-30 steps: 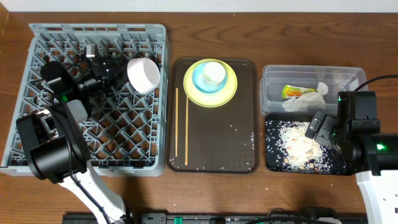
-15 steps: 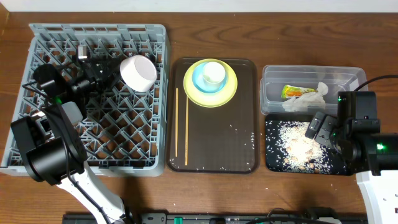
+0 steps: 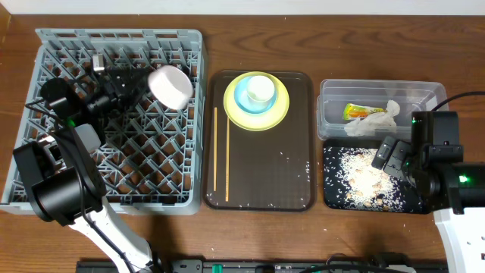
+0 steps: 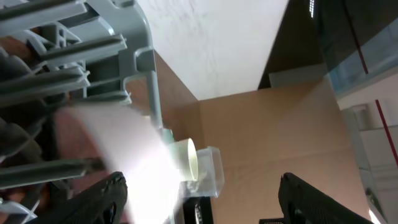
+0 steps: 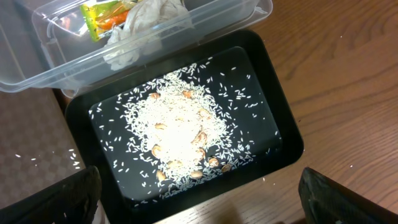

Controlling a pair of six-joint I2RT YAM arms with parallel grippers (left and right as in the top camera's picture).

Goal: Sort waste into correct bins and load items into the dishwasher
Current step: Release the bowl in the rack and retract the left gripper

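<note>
The grey dish rack [image 3: 45,174] fills the left. A white bowl [image 3: 170,86] lies tilted on its pegs near the back right corner. My left gripper [image 3: 130,80] is just left of it, open; in the left wrist view [image 4: 205,199] the bowl [image 4: 134,168] is a bright blur by one finger. On the brown tray, a yellow plate [image 3: 280,110] holds a light-blue cup [image 3: 244,95] with a white cup [image 3: 259,88] in it; chopsticks [image 3: 216,155] lie beside it. My right gripper [image 3: 386,155] [image 5: 199,205] is open above the black tray [image 5: 280,143] of rice [image 5: 177,134].
The clear tub [image 3: 424,95] [image 5: 249,15] behind the black tray [image 3: 333,193] holds the orange-and-green wrapper [image 3: 358,112] [image 5: 102,12] and the white tissue [image 3: 375,121] [image 5: 140,22]. A few rice grains lie on the brown serving tray [image 3: 261,182].
The left gripper moved slightly to the left. The right arm has not moved.
</note>
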